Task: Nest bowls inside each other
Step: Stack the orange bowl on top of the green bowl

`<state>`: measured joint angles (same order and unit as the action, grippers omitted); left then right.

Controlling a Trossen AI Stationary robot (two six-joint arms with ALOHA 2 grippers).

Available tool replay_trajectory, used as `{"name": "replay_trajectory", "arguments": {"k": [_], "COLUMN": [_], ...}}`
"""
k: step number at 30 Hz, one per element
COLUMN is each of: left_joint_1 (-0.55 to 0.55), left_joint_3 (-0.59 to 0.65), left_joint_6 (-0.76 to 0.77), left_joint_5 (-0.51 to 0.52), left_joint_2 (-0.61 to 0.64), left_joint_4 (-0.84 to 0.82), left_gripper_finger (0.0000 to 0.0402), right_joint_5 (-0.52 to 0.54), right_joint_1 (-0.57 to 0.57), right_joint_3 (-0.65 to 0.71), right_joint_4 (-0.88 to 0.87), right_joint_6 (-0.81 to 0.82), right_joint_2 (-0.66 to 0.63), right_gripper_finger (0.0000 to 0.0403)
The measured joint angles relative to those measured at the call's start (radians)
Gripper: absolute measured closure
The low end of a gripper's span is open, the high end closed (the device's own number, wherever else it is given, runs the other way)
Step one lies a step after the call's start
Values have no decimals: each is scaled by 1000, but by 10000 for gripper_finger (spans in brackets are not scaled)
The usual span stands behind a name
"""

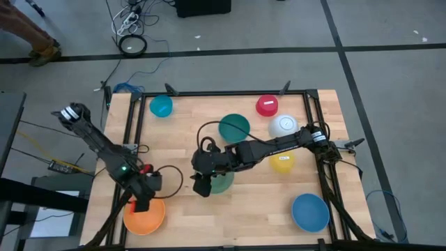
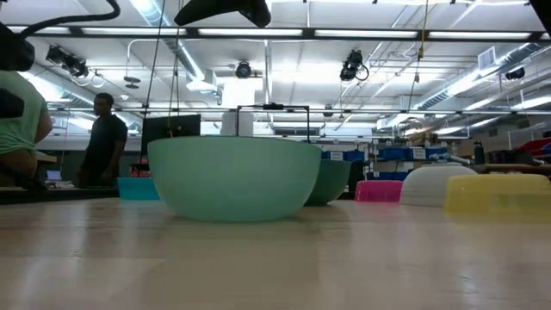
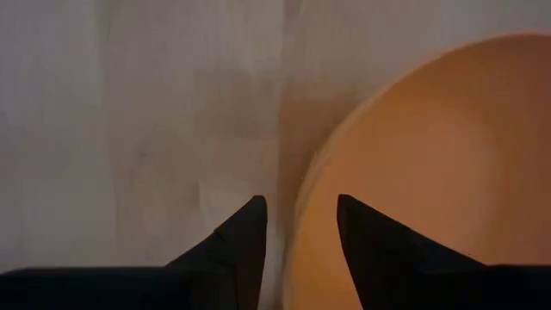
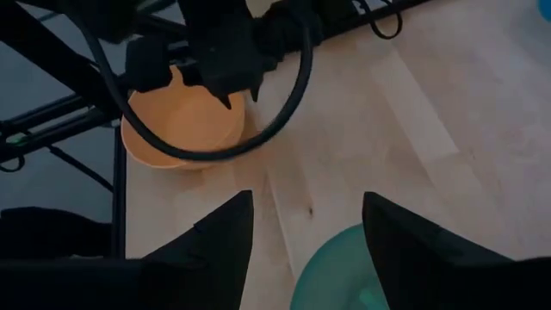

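Open-plan lab/workshop.
Exposed ceiling ducts (image 2: pixel 198 65), strip lights (image 2: pixel 362 33), shelving with blue bins (image 2: pixel 405 153), a person (image 2: pixel 103 138) at benches, cables (image 1: pixel 129 24) on grey floor, framed wooden table (image 1: pixel 209 209).

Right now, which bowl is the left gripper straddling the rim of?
The orange bowl at the table's near-left corner. The left gripper has one finger inside its rim and one outside; every other bowl sits farther right or at the far side.

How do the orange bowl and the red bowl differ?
The orange bowl is much larger than the red bowl. The orange one sits open side up at the table's near left corner; the red one lies upside down at the far right. Both are round and plain.
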<state>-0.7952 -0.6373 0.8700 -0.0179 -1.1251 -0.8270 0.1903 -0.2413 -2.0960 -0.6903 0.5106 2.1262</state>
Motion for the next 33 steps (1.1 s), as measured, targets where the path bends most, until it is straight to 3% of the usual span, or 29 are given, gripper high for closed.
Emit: {"name": "replay_trajectory", "arguments": {"k": [3, 7, 9, 13, 20, 26, 33], "left_joint_1": [0, 4, 13, 46, 191, 368, 610], "left_joint_3": [0, 0, -1, -33, -246, -386, -391], "left_joint_6": [1, 12, 40, 55, -70, -213, -345], "left_joint_5": [2, 9, 26, 87, 260, 255, 204], "left_joint_2": [-25, -36, -31, -32, -33, -33, -120], "left_joint_4": [5, 5, 17, -22, -163, -191, -23], "left_gripper_finger": [270, 364, 386, 392, 394, 394, 395], "right_joint_5": [0, 13, 46, 113, 307, 369, 427], "right_joint_1": [0, 0, 0, 0, -18, -70, -145], "right_joint_3": [0, 0, 1, 2, 2, 2, 2], "right_joint_4": [0, -1, -5, -33, -190, -280, -338], "right_joint_6": [0, -6, -15, -43, -47, -2, 55], "right_joint_2": [0, 0, -2, -36, -137, -191, -201], "right_gripper_finger": [198, 198, 198, 204, 229, 244, 245]}}
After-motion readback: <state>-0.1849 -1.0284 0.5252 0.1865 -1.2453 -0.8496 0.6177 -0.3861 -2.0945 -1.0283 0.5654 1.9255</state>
